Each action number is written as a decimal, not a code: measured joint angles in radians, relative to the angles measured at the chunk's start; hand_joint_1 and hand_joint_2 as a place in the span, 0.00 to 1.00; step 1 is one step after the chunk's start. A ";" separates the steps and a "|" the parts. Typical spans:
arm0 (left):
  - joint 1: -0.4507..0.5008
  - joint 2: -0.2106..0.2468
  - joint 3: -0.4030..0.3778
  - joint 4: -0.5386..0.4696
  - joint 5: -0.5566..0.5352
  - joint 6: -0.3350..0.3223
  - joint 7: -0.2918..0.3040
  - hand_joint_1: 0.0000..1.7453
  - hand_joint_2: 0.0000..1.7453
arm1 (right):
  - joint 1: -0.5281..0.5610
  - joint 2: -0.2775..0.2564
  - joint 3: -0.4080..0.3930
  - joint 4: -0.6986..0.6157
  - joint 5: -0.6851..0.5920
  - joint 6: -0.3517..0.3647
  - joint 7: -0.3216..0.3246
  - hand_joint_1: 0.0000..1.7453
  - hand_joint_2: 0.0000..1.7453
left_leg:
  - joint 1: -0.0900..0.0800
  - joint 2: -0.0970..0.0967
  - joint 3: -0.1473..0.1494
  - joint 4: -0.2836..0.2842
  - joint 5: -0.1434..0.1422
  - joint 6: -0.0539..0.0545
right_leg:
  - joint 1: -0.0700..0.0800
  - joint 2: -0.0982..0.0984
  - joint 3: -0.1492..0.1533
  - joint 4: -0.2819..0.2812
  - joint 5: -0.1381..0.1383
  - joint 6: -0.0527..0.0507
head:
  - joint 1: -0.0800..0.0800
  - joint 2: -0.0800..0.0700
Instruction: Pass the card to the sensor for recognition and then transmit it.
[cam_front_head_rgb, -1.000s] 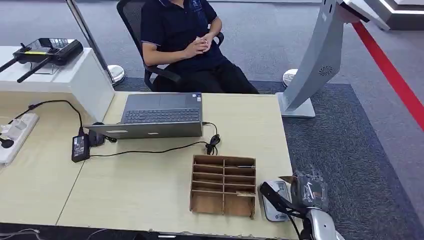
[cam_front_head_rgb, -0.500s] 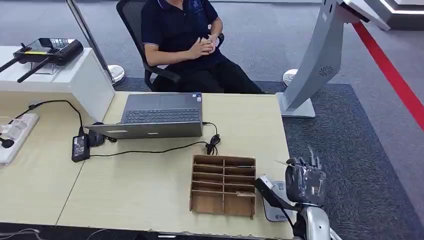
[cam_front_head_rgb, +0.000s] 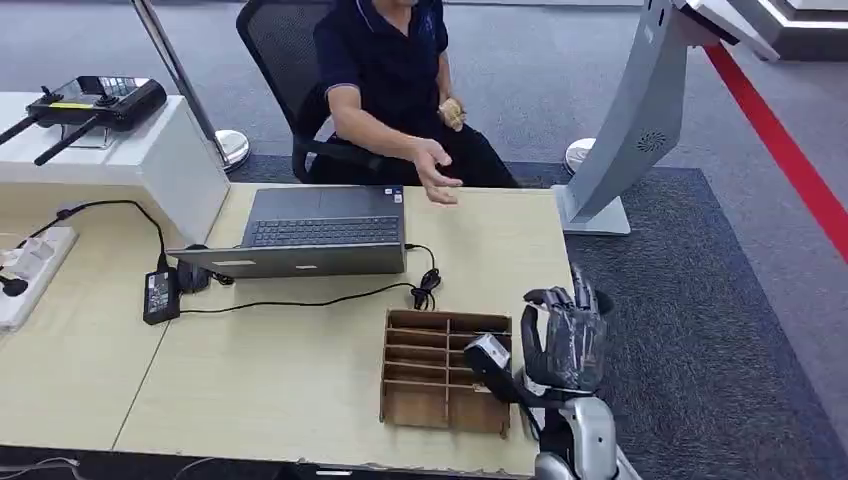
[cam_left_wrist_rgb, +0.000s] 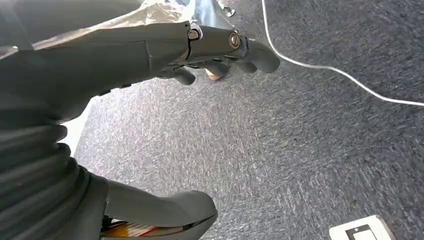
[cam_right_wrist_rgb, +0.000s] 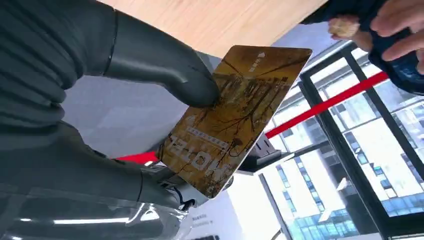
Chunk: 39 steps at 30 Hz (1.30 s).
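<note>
One card (cam_right_wrist_rgb: 235, 117), brown-gold with a tree pattern, we find pinched between the thumb and fingers of our right hand (cam_front_head_rgb: 562, 345), raised at the near right corner of the table (cam_front_head_rgb: 300, 370), beside the cardboard divider box (cam_front_head_rgb: 445, 370). Our left hand (cam_left_wrist_rgb: 220, 50) hangs over carpet, fingers loosely curled on nothing. Beyond sits the laptop (cam_front_head_rgb: 320, 232); farther still, a person (cam_front_head_rgb: 395, 75) extends a hand toward us. We judge the sensing likely finished and the handover pending. Card lettering appears, too blurred and turned to read.
</note>
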 joint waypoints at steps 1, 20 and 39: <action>0.000 0.000 -0.003 0.000 0.000 0.000 0.000 0.00 1.00 | 0.000 0.011 -0.004 0.000 -0.007 0.000 -0.007 1.00 1.00 | 0.000 0.000 0.000 0.000 0.000 0.000 | 0.000 0.000 0.000 0.000 0.000 0.000 | 0.000 0.000; -0.001 -0.003 -0.011 0.000 0.000 0.000 0.002 0.00 1.00 | -0.016 0.175 -0.025 -0.013 -0.065 0.000 -0.124 1.00 1.00 | 0.000 0.000 0.000 0.000 0.000 0.000 | 0.000 0.000 0.000 0.000 0.000 0.000 | 0.000 0.000; -0.001 -0.003 -0.011 0.000 0.002 0.000 0.000 0.00 1.00 | -0.018 0.205 -0.055 -0.013 -0.045 0.000 -0.125 0.00 1.00 | 0.000 0.000 0.000 0.000 0.000 0.000 | 0.000 0.001 0.000 0.000 0.000 0.000 | 0.000 0.000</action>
